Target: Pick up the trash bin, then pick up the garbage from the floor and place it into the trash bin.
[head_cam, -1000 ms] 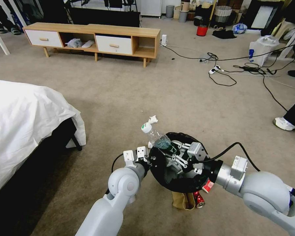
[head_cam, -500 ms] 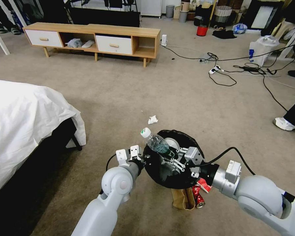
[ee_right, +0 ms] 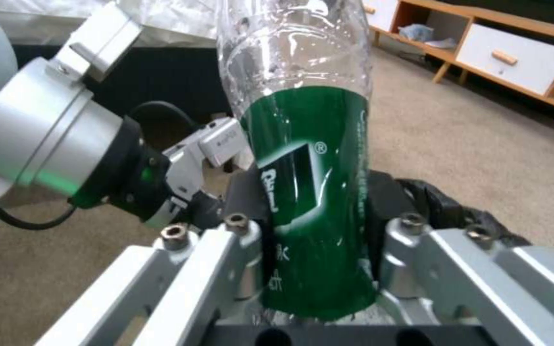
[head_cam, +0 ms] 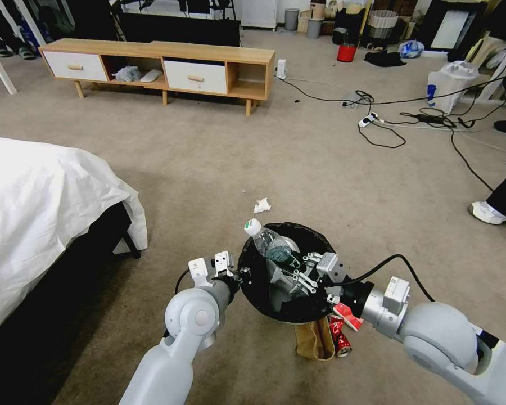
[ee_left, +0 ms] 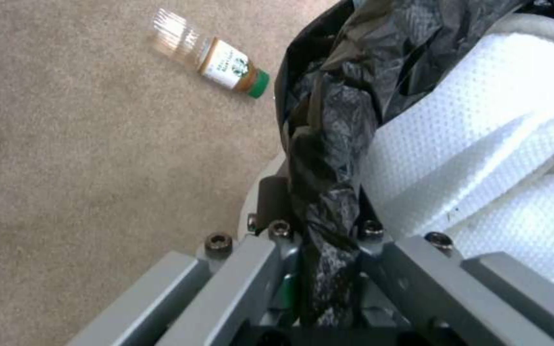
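Observation:
The trash bin (head_cam: 298, 312), lined with a black bag, hangs above the carpet. My left gripper (head_cam: 243, 274) is shut on its near-left rim, and the left wrist view shows the bag (ee_left: 334, 120) pinched between the fingers (ee_left: 270, 269), with white paper (ee_left: 482, 144) inside. My right gripper (head_cam: 292, 269) is over the bin's mouth, opening around a clear bottle with a green label (head_cam: 267, 243) (ee_right: 309, 192), neck pointing up and left. On the floor lie a tissue (head_cam: 262, 205), a brown paper bag (head_cam: 315, 340), a red can (head_cam: 340, 342), a carton (head_cam: 347, 315) and another bottle (ee_left: 226, 65).
A bed with a white sheet (head_cam: 39, 214) stands at the left. A low wooden cabinet (head_cam: 163, 67) runs along the back. Cables (head_cam: 410, 118), a white plastic bag (head_cam: 450, 84) and a person's shoe (head_cam: 486, 212) are at the right. Open carpet lies ahead.
Both arms have shifted left, carrying the bin and the bottle. The tissue on the floor now shows apart from the bottle's cap.

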Motion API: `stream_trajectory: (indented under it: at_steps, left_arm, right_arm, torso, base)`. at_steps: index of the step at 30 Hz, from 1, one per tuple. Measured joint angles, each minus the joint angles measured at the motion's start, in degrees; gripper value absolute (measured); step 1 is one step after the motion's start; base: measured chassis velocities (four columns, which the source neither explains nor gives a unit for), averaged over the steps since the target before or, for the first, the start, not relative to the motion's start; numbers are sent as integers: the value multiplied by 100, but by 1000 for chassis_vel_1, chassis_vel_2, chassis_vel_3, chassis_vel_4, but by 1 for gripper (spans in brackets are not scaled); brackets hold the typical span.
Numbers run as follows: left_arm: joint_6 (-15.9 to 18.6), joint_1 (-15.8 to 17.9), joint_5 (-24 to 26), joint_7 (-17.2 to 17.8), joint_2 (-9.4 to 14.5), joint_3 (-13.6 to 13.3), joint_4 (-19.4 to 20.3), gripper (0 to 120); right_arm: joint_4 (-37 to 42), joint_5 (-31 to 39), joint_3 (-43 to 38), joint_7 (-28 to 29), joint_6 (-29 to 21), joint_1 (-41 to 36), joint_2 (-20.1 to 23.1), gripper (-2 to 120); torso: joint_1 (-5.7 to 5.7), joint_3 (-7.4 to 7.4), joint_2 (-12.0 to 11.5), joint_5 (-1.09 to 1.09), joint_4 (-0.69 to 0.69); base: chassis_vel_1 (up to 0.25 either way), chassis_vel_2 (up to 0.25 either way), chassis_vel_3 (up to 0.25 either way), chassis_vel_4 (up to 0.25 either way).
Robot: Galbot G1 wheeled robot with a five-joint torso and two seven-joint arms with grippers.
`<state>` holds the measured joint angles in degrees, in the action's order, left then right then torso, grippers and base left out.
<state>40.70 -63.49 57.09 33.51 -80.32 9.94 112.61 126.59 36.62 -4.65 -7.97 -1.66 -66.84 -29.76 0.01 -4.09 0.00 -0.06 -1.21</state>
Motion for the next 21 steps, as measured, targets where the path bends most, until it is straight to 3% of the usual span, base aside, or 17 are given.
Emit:
stream_trajectory:
  at_steps: [7,13,21]
  left_arm:
    - [2,-2,61,23,20,20,44,2]
    - [5,-12,104,66,22,37,83,2]
    - [6,-7,106,68,40,48,90,2]
  right_arm:
    - [-53,-31,23,-1,10,2,-37,40]
    - [-80,-62,63,-3,10,-4,-79,68]
    - [-78,-72,70,-16,-1,-7,-85,93]
  torso:
    - [0,0,0,0,0]
    - [0,0,0,0,0]
    - [0,0,0,0,0]
  base:
    - [0,0,0,0]
    - [0,0,0,0]
    - [0,0,0,0]
